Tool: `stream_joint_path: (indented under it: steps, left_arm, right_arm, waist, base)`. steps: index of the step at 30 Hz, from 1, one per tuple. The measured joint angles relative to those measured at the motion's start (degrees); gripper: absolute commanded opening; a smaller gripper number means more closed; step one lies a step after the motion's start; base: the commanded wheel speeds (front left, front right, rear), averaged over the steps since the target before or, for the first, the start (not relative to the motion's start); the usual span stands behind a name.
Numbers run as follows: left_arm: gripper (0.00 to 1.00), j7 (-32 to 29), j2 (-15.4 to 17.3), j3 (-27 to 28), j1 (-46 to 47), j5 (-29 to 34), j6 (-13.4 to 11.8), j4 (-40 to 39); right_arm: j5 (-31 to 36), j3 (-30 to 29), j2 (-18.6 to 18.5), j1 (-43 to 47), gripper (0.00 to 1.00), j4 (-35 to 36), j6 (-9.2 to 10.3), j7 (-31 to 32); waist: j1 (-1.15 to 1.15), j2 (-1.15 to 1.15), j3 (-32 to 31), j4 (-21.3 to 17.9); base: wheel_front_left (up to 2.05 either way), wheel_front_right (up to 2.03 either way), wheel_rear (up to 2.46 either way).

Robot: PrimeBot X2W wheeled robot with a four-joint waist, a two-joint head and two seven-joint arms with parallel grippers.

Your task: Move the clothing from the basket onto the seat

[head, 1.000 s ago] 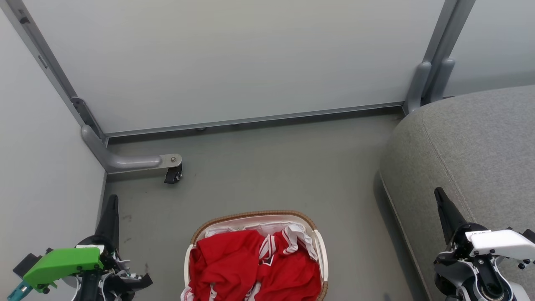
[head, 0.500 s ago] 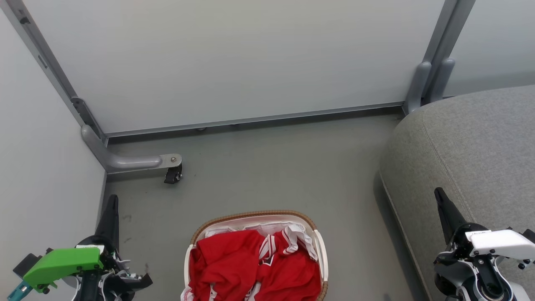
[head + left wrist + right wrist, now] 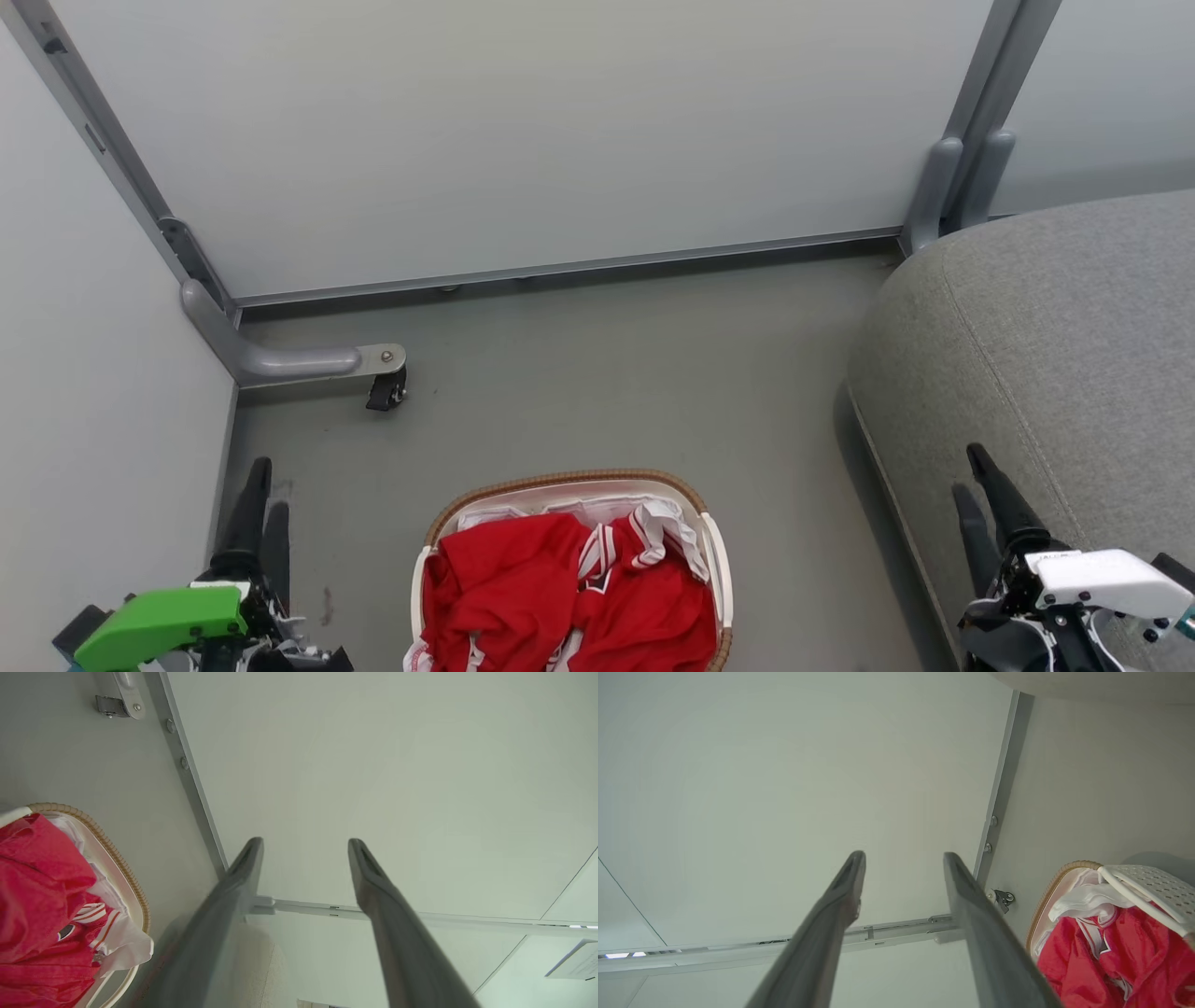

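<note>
While both arms hang low on either side of the basket (image 3: pixel 569 478), the left gripper (image 3: pixel 269 485) stands to the basket's left with its two dark fingers spread apart, tips over bare floor (image 3: pixel 607 373). A green housing (image 3: pixel 159 621) sits on its wrist. The right gripper (image 3: pixel 969 471) stands to the basket's right, fingers likewise parted, under a white housing (image 3: pixel 1102 574). Its tips lie against the near edge of the seat (image 3: pixel 1074 327) as the head view shows them.

Between the two, the basket rests on the floor, its brown woven rim facing away from the robot. The clothing (image 3: pixel 523 588) lies heaped inside it, red folds with white striped trim, and the white liner (image 3: pixel 597 509) shows along the far rim.

Beyond the basket the floor is smooth, dull grey-green, with a few faint dark scuffs to the basket's left. Pale partition panels (image 3: pixel 523 131) in grey metal frames close the space behind and to the left of the basket. A curved grey foot (image 3: pixel 280 359) ending in a small black caster (image 3: pixel 386 392) juts out from the left corner, well apart from the basket. The seat's rounded grey woven corner rises to the basket's right, with a strip of floor between them.
</note>
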State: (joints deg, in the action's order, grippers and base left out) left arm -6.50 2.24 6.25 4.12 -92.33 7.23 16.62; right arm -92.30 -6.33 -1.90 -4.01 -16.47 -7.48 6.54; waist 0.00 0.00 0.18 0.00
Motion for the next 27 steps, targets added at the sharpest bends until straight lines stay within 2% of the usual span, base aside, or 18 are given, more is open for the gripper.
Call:
stream_joint_path:
  steps: [14, 27]
  left_arm:
    - [1.0, 3.6, -0.1, -4.3, -1.2, 2.4, -0.1, -0.4]
    - [1.0, 6.7, 0.0, -6.5, -1.2, 11.5, -0.1, -2.5]
  right_arm:
    - [3.5, 0.6, 0.3, 1.6, 1.0, -0.3, 0.0, -3.6]
    - [16.8, -1.3, 0.1, 2.2, 1.0, 1.7, 0.0, -6.6]
  waist:
    - [0.0, 0.0, -0.4, 0.0]
    - [0.0, 0.0, -0.7, 0.1]
  base:
    - [0.0, 0.0, 0.0]
    - [0.0, 0.0, 0.0]
